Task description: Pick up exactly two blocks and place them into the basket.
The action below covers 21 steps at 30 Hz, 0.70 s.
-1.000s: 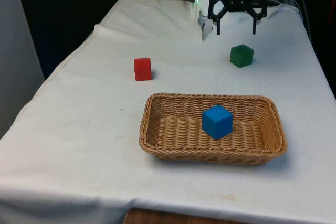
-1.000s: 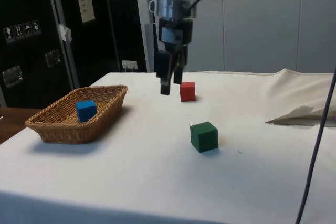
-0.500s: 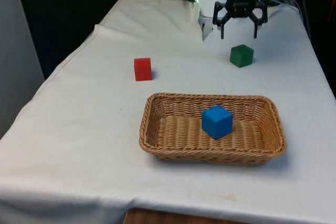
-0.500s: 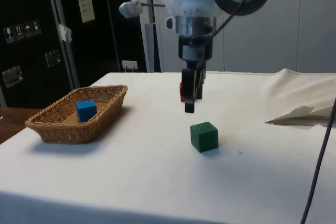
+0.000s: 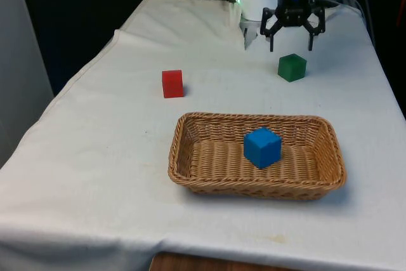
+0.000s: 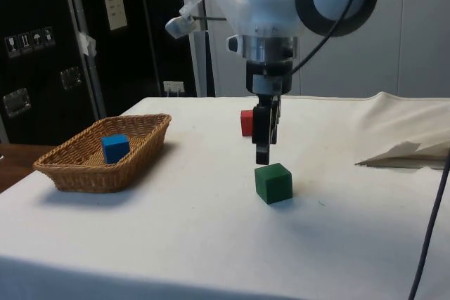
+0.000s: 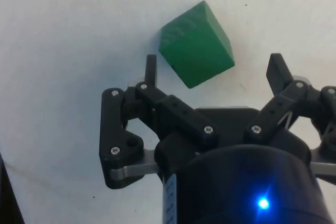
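Green block sits on the table at the far side, well apart from the basket, which already holds a blue block. So I read this as the second pick, with one block delivered. I have the tool hovering just above and slightly behind the green block, fingers spread wide and holding nothing. In the wrist view the block lies ahead of the fingertips, turned at an angle to them. Next I'd centre over it, match its faces, descend and close. A red block stays untouched.
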Motion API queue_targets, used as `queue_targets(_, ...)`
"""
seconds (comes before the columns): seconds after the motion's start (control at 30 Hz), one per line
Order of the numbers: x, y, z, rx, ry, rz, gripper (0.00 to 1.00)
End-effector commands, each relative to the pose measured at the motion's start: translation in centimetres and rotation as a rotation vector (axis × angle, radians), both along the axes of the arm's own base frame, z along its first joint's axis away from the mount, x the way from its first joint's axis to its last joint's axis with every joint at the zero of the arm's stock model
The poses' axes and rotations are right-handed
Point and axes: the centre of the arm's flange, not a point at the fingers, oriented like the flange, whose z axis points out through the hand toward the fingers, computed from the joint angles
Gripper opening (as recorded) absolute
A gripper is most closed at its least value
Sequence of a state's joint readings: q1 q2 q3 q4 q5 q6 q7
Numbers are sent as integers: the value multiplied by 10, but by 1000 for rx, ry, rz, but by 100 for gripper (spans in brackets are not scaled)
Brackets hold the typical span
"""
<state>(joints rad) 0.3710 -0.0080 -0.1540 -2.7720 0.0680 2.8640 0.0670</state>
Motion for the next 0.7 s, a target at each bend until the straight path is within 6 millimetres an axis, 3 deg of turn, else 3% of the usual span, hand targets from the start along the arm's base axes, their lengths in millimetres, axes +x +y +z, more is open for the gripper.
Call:
queue_targets(0.0, 0, 1, -1, -1, 2, 2, 100)
queue_targets(0.67, 0, 11, -33, -25, 13, 61, 100)
